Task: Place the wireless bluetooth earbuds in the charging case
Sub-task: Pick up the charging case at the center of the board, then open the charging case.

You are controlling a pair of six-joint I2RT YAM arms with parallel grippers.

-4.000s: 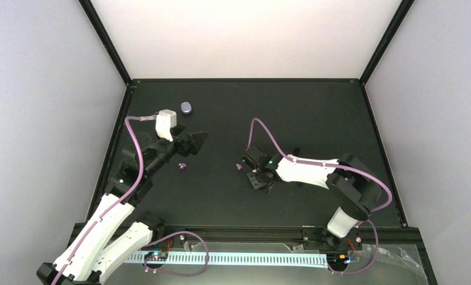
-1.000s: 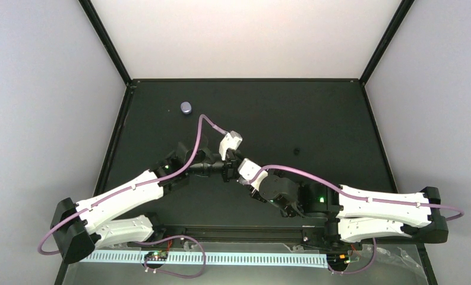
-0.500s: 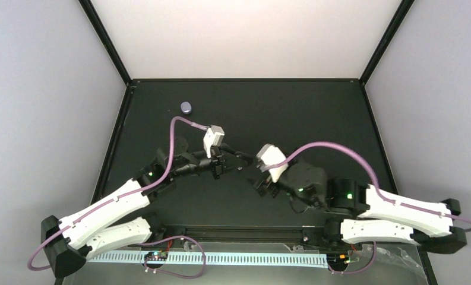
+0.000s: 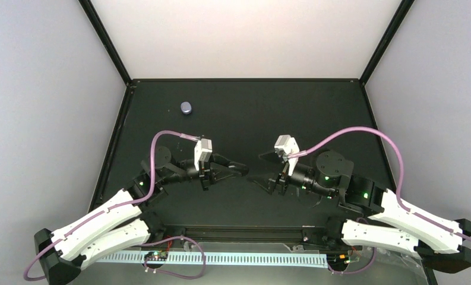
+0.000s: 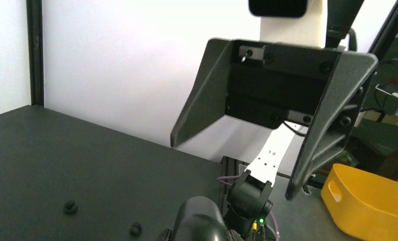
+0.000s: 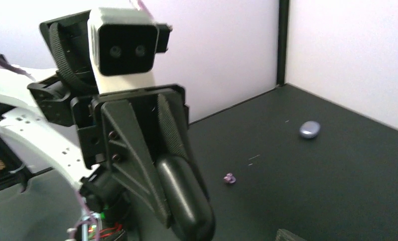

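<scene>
The lavender charging case lies with its lid down at the table's far left, also in the right wrist view. One tiny lilac earbud rests on the black table beyond the left gripper; the arms hide it from above. My left gripper hovers mid-table, pointing right, fingers shut. A glossy black rounded shape sits at its tips; I cannot tell whether it is a held thing. My right gripper faces it across a small gap, wide open and empty.
A yellow bin stands past the table's near edge. Small dark specks lie on the table. Pale walls enclose the left, far and right sides. Both forearms stretch low over the near half of the table.
A second ago the two grippers were touching at mid-table. They have since drawn apart, the right one has opened wide, and the left one has stayed shut.
</scene>
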